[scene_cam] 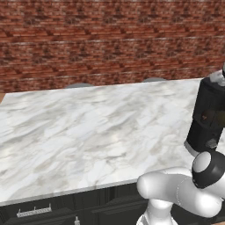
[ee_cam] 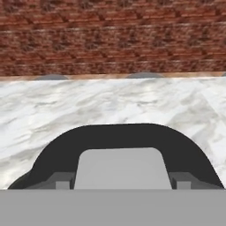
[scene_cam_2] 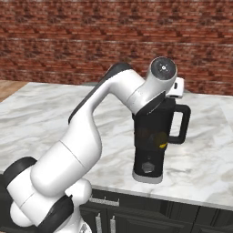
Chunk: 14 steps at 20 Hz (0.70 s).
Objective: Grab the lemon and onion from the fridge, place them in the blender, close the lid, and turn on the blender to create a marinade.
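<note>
Dark cabinet fronts nearest, under the desk edge. Blender close to that front edge, knob facing out; yellow lemon and a reddish onion dimly inside the jar. Lid directly below the hand, black rim, grey centre, apparently atop the jar — likely being seated or pressed down. Pincer hidden behind the wrist; spread impossible to tell. Handle jutting right, clear of the arm. Bare marble beyond, then brick wall. Nothing blocking the knob.
</note>
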Tool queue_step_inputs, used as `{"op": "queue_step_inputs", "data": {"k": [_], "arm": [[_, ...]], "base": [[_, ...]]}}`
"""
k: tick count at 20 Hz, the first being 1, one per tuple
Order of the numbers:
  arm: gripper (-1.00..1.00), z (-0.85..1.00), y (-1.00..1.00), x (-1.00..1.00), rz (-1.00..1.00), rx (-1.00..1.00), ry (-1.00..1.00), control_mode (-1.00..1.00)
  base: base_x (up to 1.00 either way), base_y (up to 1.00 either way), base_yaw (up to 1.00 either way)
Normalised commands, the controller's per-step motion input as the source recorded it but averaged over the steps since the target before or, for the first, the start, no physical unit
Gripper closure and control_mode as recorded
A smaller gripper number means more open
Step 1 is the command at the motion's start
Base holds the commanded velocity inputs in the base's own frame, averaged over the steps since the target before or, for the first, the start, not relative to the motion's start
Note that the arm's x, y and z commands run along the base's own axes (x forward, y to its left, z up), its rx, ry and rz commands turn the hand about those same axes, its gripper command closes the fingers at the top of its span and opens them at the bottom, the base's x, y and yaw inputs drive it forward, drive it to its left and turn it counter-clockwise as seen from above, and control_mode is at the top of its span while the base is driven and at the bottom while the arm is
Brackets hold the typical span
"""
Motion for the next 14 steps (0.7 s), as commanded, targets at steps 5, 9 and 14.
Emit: {"op": "queue_step_inputs", "data": {"k": [5, 9, 14], "arm": [[1.0, -0.08, 0.0, -0.39, -0.17, 0.09, 0.0, -1.0], [1.0, -0.41, 0.0, -0.15, -0.16, 0.04, 0.06, -1.0], [1.0, -0.17, 0.08, -0.15, -0.08, 0.04, 0.02, -1.0]], "base": [[0.0, 0.0, 0.0], [0.0, 0.0, 0.0], [0.0, 0.0, 0.0]]}}
